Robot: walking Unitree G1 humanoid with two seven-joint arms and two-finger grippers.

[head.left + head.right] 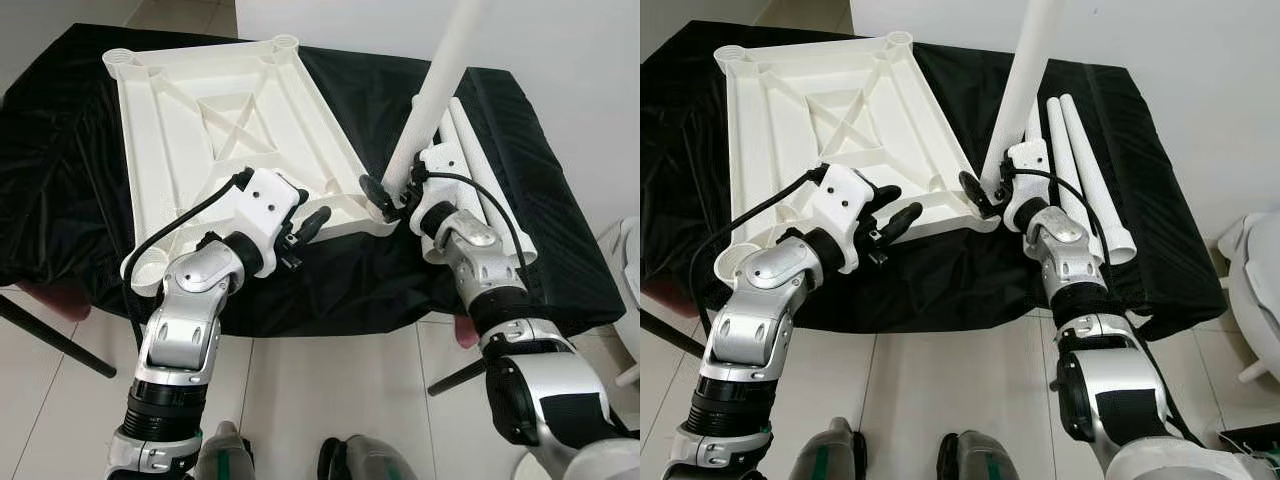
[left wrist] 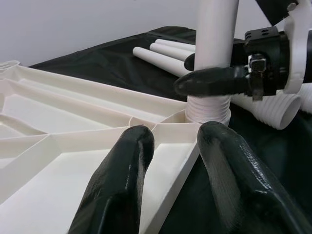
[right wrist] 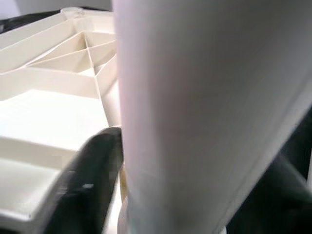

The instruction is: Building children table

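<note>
White leg [image 1: 440, 90] within right end effector [image 1: 385, 200]

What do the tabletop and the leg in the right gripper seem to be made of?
Tabletop: likely moulded plastic, white, slightly glossy, with thin ribs underneath. Leg, held by the right gripper: likely the same plastic, a smooth white tube with a threaded end.

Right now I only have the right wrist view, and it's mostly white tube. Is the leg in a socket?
Observer: Yes. The leg stands tilted, with its ribbed end in the tabletop's near right corner socket. The right gripper holds it just above.
Operator: Where's the left gripper?
Observer: The left gripper is open beside that corner, with one finger on either side of the tabletop's edge.
Operator: Any legs left?
Observer: Spare legs lie on the black cloth, right of the tabletop.
</note>
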